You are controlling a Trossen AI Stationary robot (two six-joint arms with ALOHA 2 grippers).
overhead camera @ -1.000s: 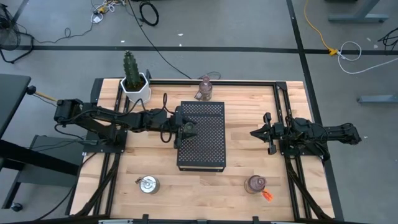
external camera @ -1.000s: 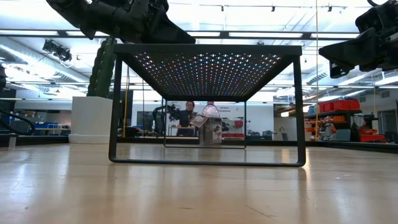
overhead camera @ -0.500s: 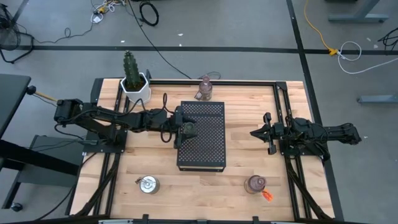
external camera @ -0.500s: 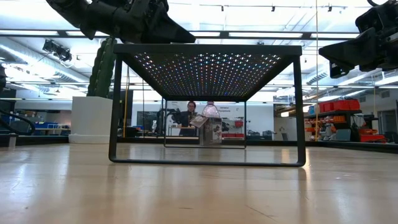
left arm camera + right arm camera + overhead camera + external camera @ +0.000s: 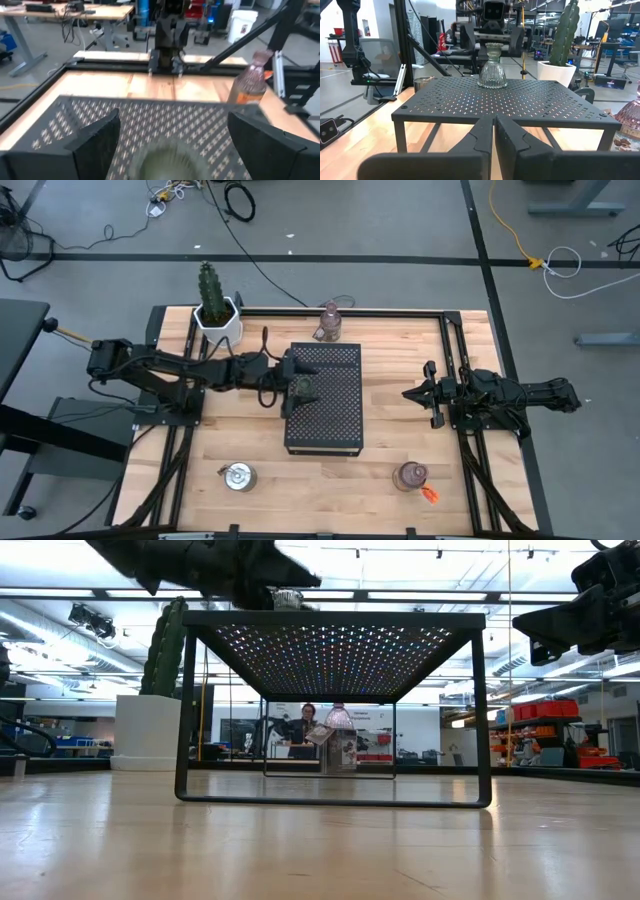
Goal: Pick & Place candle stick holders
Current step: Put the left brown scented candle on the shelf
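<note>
A small green-tinted glass candle stick holder (image 5: 492, 70) stands upright on its base on the left part of a black perforated stand (image 5: 330, 415). My left gripper (image 5: 174, 120) is open, level over the stand's left edge. Its fingers stand on either side of the holder without touching it. Three more holders rest on the table: a pink one (image 5: 329, 323) at the far edge, a silvery one (image 5: 238, 476) near left, and a pink-purple one (image 5: 409, 476) near right. My right gripper (image 5: 412, 393) is shut, off the stand's right side.
A white pot with a cactus (image 5: 215, 315) stands at the far left corner. An orange tag (image 5: 430, 495) lies by the near right holder. Black rails run along the table's edges. Bare wood shows to the stand's near side and on either side of it.
My left gripper has opened wider. In the low view its fingers no longer hide the green holder, which now shows standing on the stand's top, in the same place.
</note>
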